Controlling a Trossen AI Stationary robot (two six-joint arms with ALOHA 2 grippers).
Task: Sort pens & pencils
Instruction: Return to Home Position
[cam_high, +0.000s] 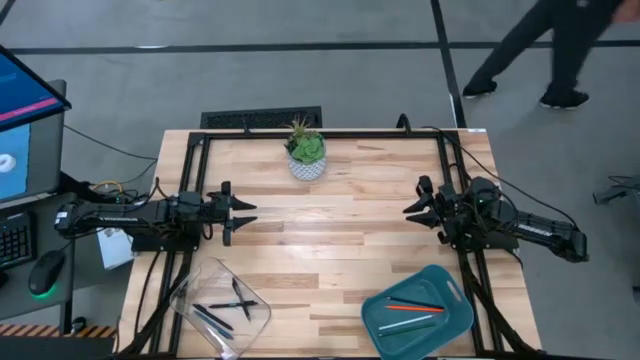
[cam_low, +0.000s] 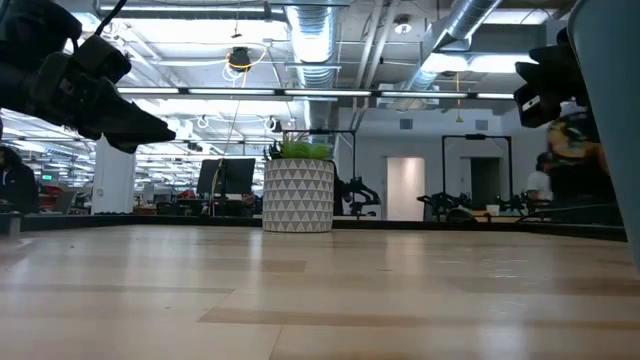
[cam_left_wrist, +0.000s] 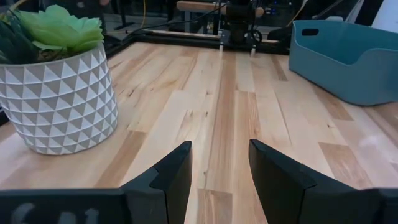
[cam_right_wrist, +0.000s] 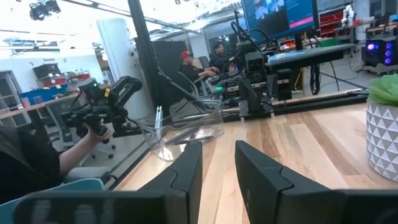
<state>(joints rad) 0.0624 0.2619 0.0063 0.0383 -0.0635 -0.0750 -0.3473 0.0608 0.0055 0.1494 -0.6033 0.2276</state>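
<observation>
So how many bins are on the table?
2. The transparent bin lies at the high view's lower left, the blue bin at its lower right; none seems hidden.

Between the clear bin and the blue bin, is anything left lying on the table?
Nothing. In the high view, the stretch of table between the clear bin and the blue bin is bare wood.

I see a pale wooden counter (cam_high: 330, 215) of streaked planks. The round white pot (cam_high: 306, 167) has a grey triangle pattern under green leaves. Away from the pot, a teal plastic bin (cam_high: 441, 273) holds an orange-red pencil (cam_high: 408, 306), and a clear plastic bin (cam_high: 192, 288) holds black pens (cam_high: 239, 296).
</observation>
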